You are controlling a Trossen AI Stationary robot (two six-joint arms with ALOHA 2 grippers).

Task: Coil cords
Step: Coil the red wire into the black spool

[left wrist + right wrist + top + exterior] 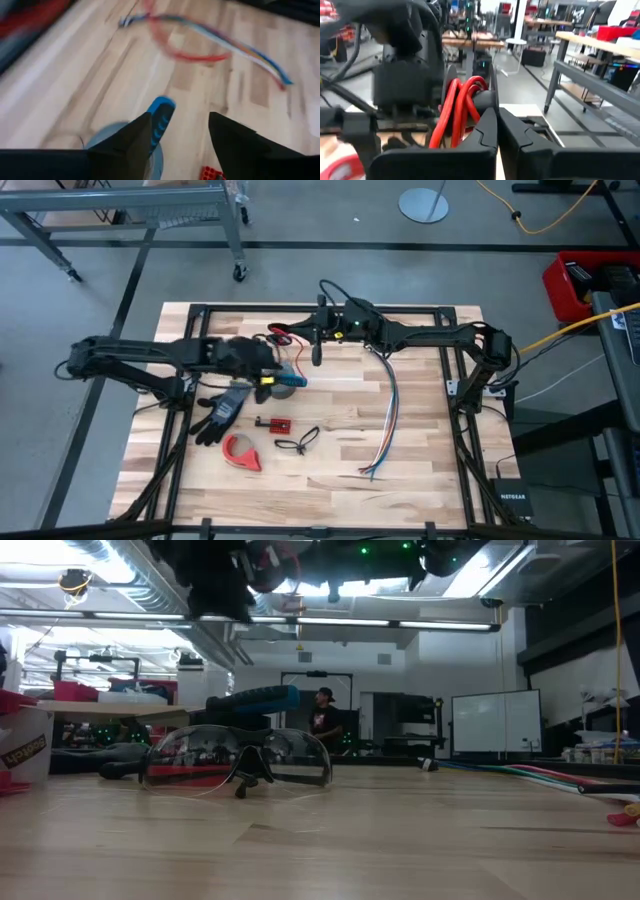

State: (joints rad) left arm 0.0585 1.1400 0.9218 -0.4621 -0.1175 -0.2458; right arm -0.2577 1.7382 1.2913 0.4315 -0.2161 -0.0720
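The red cord with black parts [279, 335] is a small bunch of loops at the table's far middle; in the right wrist view the red cord [462, 105] stands right at my right gripper's fingertips. My right gripper [303, 336] reaches in from the right and is shut on it. My left gripper [268, 370] is open above the grey tape roll [112, 142] and a blue-handled tool [161, 114], which lies beside one finger; I cannot tell whether it touches. Both grippers are high above the table in the low view. My right gripper pinches the red cord's loops [470, 107] between its two shut fingers, at their free ends, where several strands and a black part [485, 100] meet. The fingers come about level from the table's right side. The loops stand upright at the fingertips.
The long multicoloured wire bundle [388, 415] lies on the right half. A black glove [222, 408], a red tape dispenser [242, 452], a small red part [275, 423] and a pair of black-framed safety glasses [298, 442] lie near the front left.
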